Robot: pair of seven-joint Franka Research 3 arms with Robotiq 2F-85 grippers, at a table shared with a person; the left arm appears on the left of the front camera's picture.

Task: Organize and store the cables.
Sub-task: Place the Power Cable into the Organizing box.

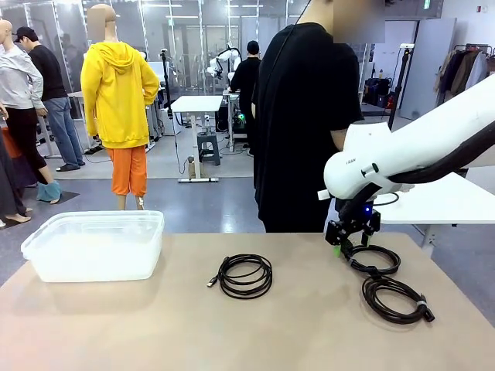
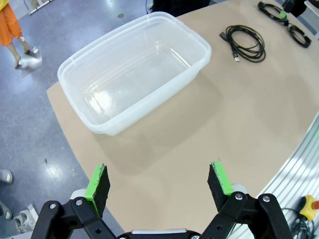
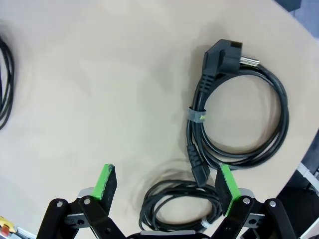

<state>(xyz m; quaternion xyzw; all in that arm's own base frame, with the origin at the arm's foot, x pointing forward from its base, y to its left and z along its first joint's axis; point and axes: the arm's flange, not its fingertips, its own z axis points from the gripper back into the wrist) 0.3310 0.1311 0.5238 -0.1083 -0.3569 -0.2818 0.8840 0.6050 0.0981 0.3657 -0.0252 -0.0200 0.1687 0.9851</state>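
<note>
Cables (image 1: 245,293) lay as round black coils: one mid-tabletop, two near the right edge, including a tied coil (image 3: 196,115). Right gripper (image 3: 167,181) hovered low over the farther coil (image 1: 374,271), jaws spread wide — left gripper (image 2: 159,181) likewise, above the left edge.

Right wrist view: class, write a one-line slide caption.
Open right gripper hovers at the plug side of a large coiled power cable, beside a smaller coiled cable on the tan table.
</note>
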